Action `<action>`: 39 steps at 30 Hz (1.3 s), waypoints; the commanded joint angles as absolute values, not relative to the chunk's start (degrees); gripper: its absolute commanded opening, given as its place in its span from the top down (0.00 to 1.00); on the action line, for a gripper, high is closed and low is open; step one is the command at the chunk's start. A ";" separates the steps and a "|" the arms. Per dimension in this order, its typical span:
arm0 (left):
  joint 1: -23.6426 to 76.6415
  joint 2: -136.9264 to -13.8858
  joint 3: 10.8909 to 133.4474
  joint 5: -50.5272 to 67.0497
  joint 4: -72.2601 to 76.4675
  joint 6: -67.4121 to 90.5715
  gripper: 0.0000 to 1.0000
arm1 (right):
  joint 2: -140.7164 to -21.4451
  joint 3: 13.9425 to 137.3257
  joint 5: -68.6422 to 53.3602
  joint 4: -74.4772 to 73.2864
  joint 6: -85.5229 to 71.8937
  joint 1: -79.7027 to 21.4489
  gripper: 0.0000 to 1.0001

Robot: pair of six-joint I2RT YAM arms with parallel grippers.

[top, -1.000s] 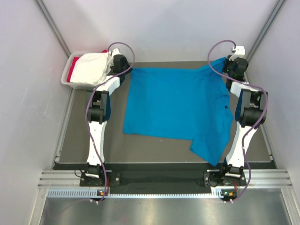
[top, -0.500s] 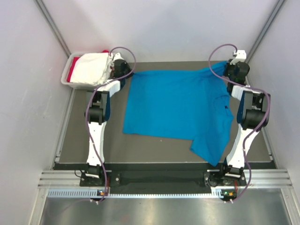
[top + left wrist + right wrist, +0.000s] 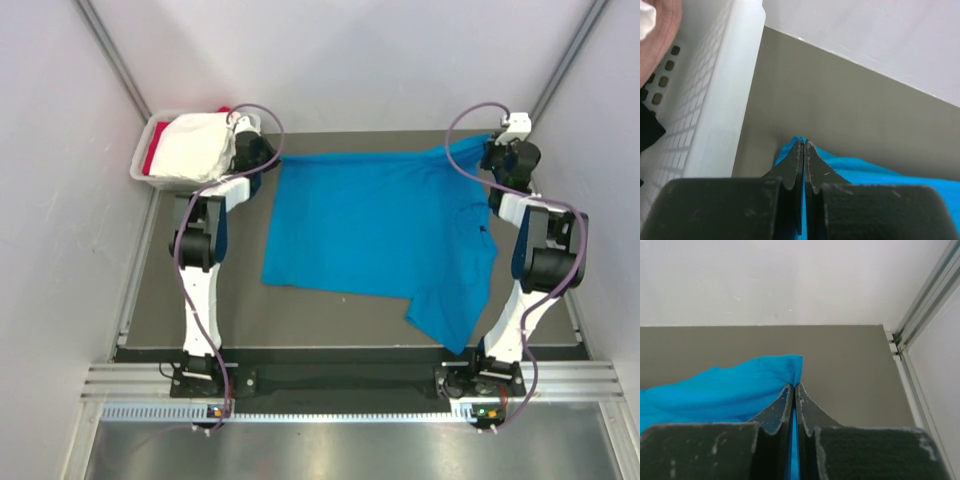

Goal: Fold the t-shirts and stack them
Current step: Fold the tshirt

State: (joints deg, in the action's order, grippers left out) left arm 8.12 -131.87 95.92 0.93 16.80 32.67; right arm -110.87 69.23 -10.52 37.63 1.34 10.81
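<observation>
A bright blue t-shirt (image 3: 375,225) lies spread across the dark table mat, one sleeve trailing toward the near right. My left gripper (image 3: 268,158) is shut on its far left corner (image 3: 796,141), beside the tub. My right gripper (image 3: 492,143) is shut on the far right corner (image 3: 790,367), which is lifted a little off the mat. Blue cloth shows between both pairs of fingers. White (image 3: 197,145) and red (image 3: 152,160) t-shirts lie heaped in the tub at the far left.
The pale grey plastic tub (image 3: 143,152) sits at the far left corner, its wall (image 3: 715,100) close beside my left gripper. White walls and metal frame posts (image 3: 925,295) close the workspace at the back and sides. Bare mat (image 3: 320,320) lies in front of the shirt.
Both grippers have moved slightly toward the near side with the shirt's far corners.
</observation>
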 commanded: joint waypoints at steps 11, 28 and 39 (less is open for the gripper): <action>7.38 -119.10 79.99 3.16 26.71 28.83 1.00 | -100.12 56.87 -12.92 42.63 0.62 13.80 1.00; 7.47 -113.47 68.21 3.78 30.93 31.20 1.00 | -94.84 53.44 -15.64 29.10 5.36 13.89 1.00; 7.56 -110.13 62.67 3.78 31.99 30.85 1.00 | -91.58 50.10 -14.51 27.86 5.80 14.24 1.00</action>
